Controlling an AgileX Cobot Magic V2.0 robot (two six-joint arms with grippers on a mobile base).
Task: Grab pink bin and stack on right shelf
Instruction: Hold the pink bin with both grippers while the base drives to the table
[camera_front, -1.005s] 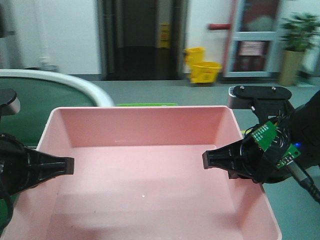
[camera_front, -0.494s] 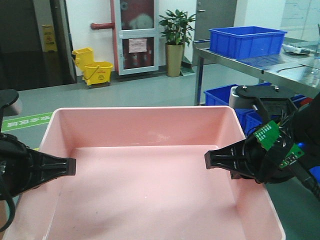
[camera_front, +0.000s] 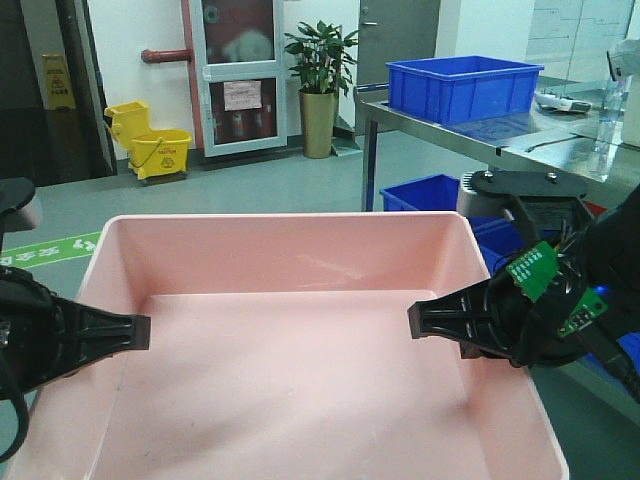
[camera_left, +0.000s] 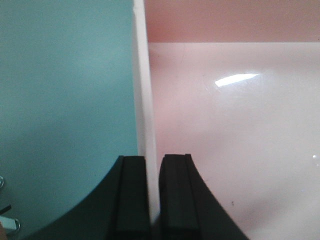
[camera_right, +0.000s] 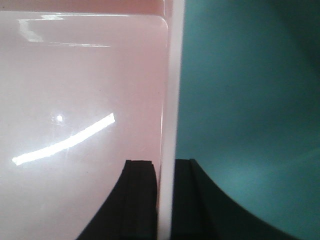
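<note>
Shelf (camera_front: 570, 145) front-view only, pink bin (camera_left: 225, 125) rim pinched wrist-view

- Floor (camera_front: 250, 185): grey-green, glossy; green marking (camera_front: 50, 248) ahead of left gripper (camera_front: 130, 333).
- Far ahead: yellow mop bucket (camera_front: 152, 148), red-framed cabinet (camera_front: 235, 75), potted plant (camera_front: 320, 70), white wall (camera_front: 140, 30).
- Beyond right gripper (camera_front: 430, 322): steel table (camera_front: 500, 135) carrying blue crate (camera_front: 465, 88); second blue crate (camera_front: 425, 195) beneath.
</note>
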